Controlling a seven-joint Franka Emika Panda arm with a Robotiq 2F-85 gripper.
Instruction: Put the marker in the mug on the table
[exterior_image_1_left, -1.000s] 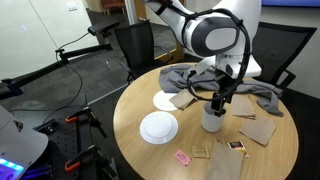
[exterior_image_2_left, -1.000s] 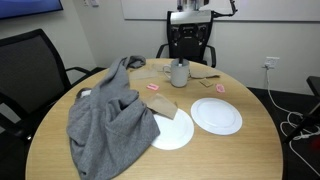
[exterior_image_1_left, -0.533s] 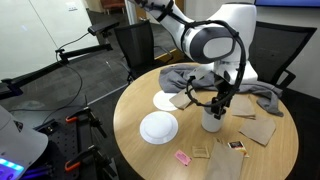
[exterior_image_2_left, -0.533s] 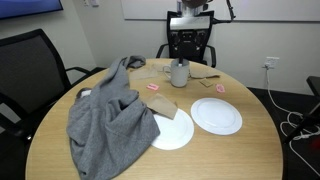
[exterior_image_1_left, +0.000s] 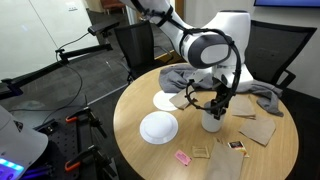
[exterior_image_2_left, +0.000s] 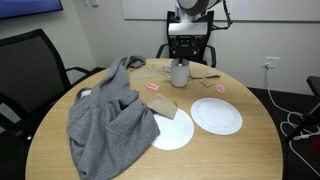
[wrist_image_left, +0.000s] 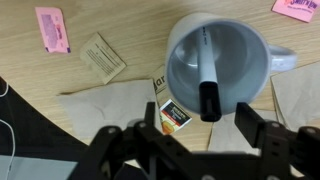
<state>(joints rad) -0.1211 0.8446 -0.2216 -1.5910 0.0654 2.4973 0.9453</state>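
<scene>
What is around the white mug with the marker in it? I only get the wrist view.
Observer: A round white plate lies bare on the round tan wood table, apart from the plain white mug.
Operator: Where's the tool?
Observer: In an exterior view, the tool hovers just above the mug.

The marker (wrist_image_left: 203, 62) is too tiny for me in both exterior views, and the wrist view's bottom edge crops my gripper (wrist_image_left: 203, 125).
</scene>
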